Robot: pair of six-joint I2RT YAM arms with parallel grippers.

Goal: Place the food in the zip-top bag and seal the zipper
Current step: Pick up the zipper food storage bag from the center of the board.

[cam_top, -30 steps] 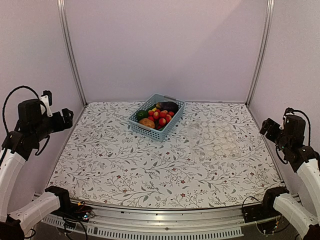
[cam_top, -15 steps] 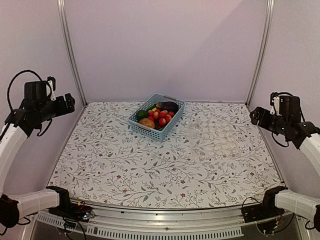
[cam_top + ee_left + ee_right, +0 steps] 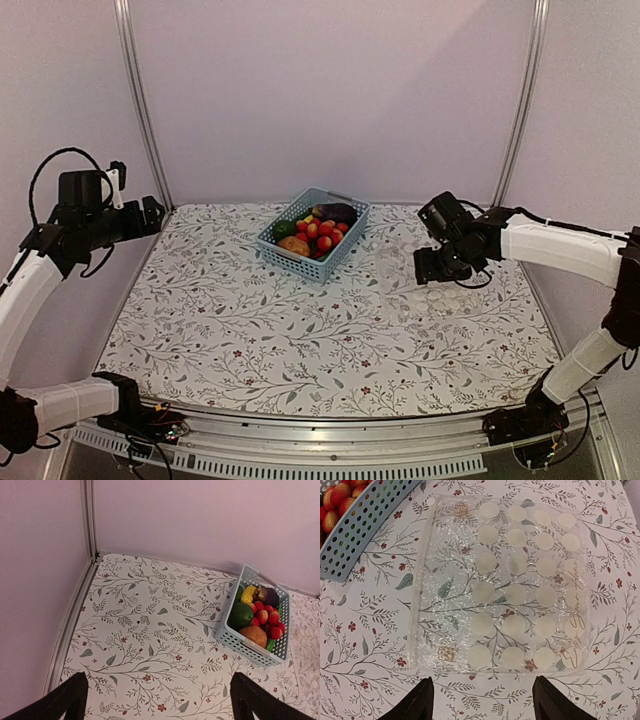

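Zip-top bag (image 3: pixel 505 585) lies flat under my right gripper (image 3: pixel 481 700), its fingers spread and empty; left gripper (image 3: pixel 159 700) likewise; food (image 3: pixel 257 617) sits in the basket (image 3: pixel 231 639).

White-shelled arms (image 3: pixel 555 245) with black joints (image 3: pixel 78 190) and looping black cables (image 3: pixel 70 150).

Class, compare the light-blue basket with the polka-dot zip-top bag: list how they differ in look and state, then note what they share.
The basket is opaque light blue with perforated upright walls; the zip-top bag is clear plastic with white dots. The basket stands as a box, while the bag lies flat. The basket holds the food; the bag looks empty. Both rest on the floral tablecloth, close beside each other.
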